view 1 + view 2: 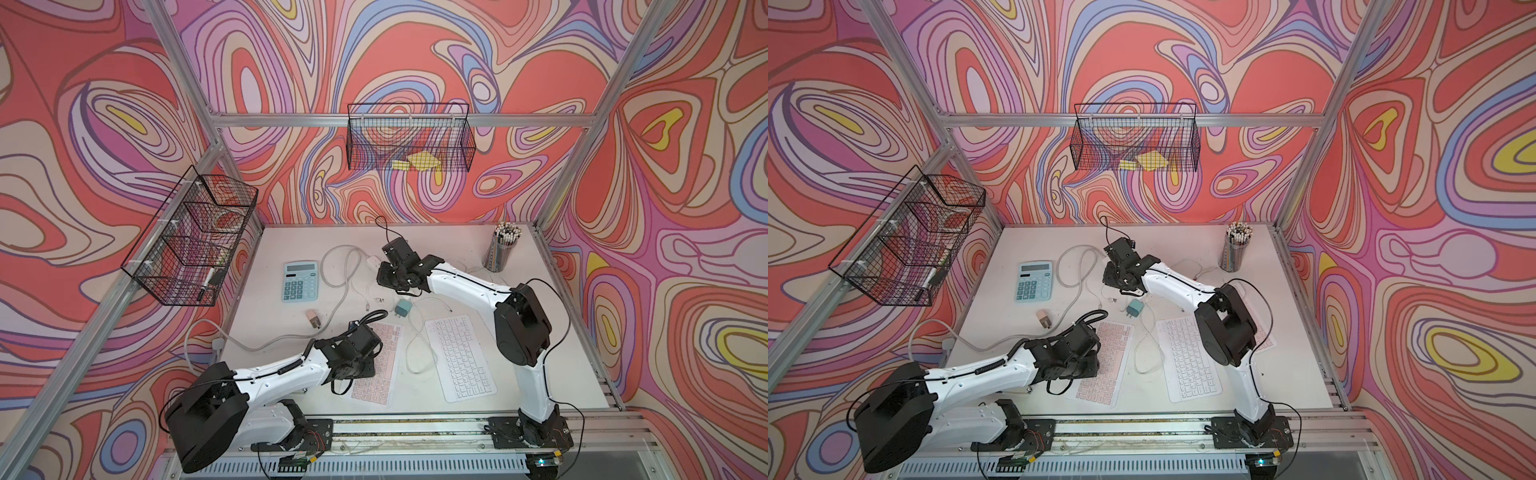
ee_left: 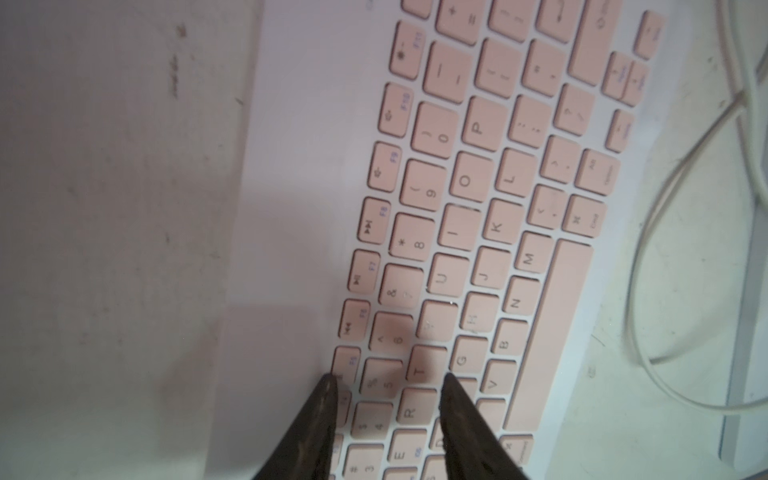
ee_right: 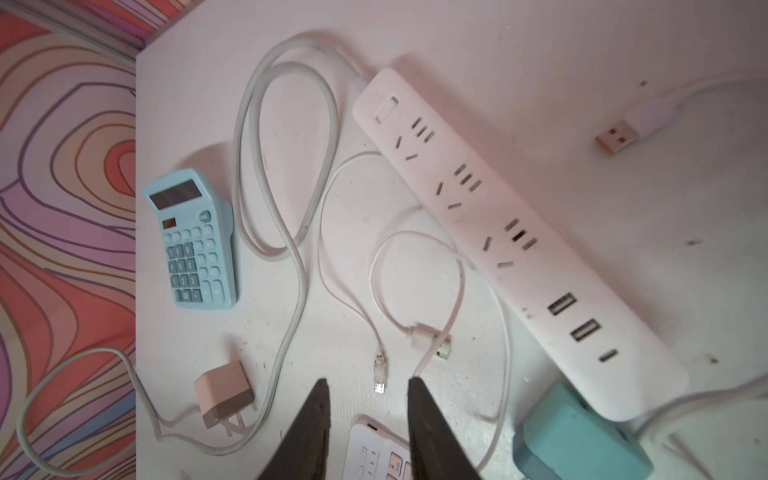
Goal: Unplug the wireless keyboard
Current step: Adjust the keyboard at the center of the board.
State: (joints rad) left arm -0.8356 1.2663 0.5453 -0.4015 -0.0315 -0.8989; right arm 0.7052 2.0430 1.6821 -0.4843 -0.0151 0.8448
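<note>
The pink keyboard (image 1: 384, 357) lies on the surface, long axis front to back, under the left end effector (image 2: 388, 376), jaws apart, empty. The right end effector (image 3: 369, 380), also released, hangs past its far end, near the cable plug (image 3: 379, 370).

Both top views are bright and evenly lit, with soft shadows and posts (image 1: 180, 54) straight at the edges. The left wrist view is dimmer and soft: the keyboard (image 2: 478, 232) blurs at its far keys, and a shadow lies near the fingertips (image 2: 320, 415). The strip (image 3: 498, 216) glares pale.
</note>
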